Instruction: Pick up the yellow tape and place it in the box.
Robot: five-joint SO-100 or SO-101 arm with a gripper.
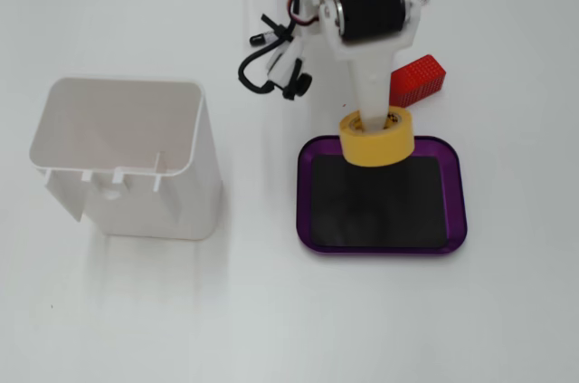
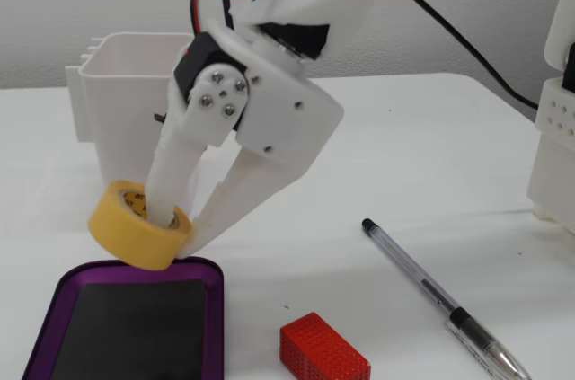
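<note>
The yellow tape [image 1: 376, 140] is a small roll held tilted in my gripper [image 1: 375, 125]. One finger goes through the roll's printed core and the other presses its outer wall, so the gripper is shut on it. In a fixed view from the side, the tape [image 2: 135, 225] and gripper [image 2: 180, 229] hang just above the edge of the box nearest the arm. The box [image 1: 458, 211] is a shallow purple tray with a black base, and its rim also shows in that side view [image 2: 212, 308]. Nothing lies inside it.
A tall white plastic container [image 1: 127, 157] stands beside the tray [image 2: 117, 83]. A red block [image 1: 418, 78] lies close to the tray's edge [image 2: 323, 357]. A pen [image 2: 431, 295] lies on the white table. Black cables [image 1: 271, 57] trail by the arm.
</note>
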